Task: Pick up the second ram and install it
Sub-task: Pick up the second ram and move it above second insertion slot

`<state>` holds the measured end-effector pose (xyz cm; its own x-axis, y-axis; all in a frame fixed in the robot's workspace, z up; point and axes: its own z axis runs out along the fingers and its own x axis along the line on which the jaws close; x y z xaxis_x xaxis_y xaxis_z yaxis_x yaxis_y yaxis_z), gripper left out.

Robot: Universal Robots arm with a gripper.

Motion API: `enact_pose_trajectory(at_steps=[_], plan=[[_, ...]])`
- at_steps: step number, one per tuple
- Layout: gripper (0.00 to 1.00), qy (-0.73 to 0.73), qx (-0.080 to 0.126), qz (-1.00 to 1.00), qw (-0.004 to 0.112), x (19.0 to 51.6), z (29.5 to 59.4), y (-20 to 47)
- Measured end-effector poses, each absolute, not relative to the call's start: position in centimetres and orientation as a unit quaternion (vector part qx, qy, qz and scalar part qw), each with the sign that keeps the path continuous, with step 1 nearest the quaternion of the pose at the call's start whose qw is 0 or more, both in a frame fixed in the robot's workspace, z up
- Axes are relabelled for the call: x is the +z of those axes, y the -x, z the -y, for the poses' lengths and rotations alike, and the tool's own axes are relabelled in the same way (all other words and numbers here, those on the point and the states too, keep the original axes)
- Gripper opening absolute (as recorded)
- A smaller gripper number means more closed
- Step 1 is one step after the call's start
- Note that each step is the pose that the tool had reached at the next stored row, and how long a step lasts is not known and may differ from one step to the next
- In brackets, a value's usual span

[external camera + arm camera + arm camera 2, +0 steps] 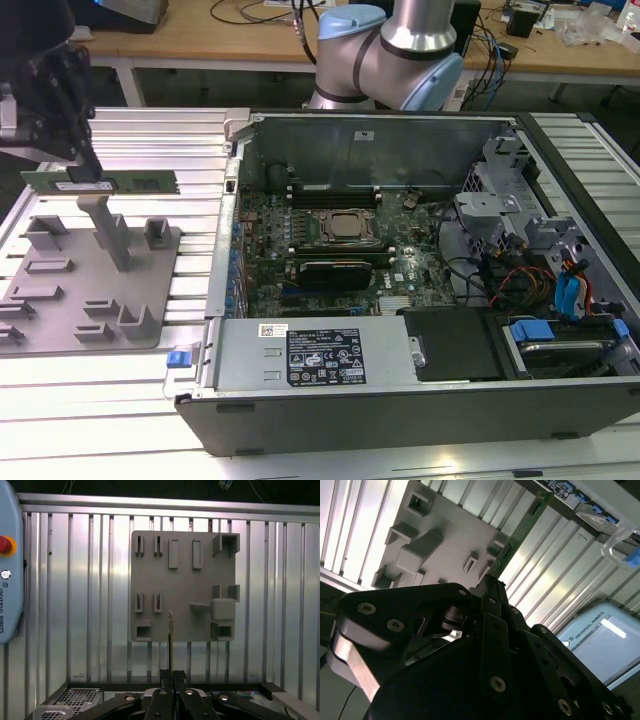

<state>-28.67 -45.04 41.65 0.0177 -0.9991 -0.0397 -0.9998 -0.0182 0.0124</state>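
The second ram [100,182] is a long thin green stick held level in the air, above the upright post of the grey plastic fixture [60,300], at the exterior view's left. My gripper [85,170] is shut on it near its left part. In the second wrist view the green board [520,530] runs out from between the fingertips of the gripper [490,582] over the fixture [445,535]. Seen edge-on in the first wrist view, the stick [170,640] rises as a thin line from the gripper [171,672] in front of the fixture [180,590].
An open computer case [560,190] with its motherboard [330,240] lies at the exterior view's right of the fixture, on a slatted metal table [190,150]. The arm's base [400,50] stands behind the case. A pale blue pendant with a red button [10,570] lies on the table.
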Motion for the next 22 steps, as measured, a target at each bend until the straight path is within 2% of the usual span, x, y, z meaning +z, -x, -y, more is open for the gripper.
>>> enact_pose_trajectory(at_steps=[13,22], plan=[[0.09,0.713,0.019,-0.700,0.009,41.6,45.1,20.8],[0.09,0.713,0.021,-0.701,0.008,41.5,45.1,13.0]])
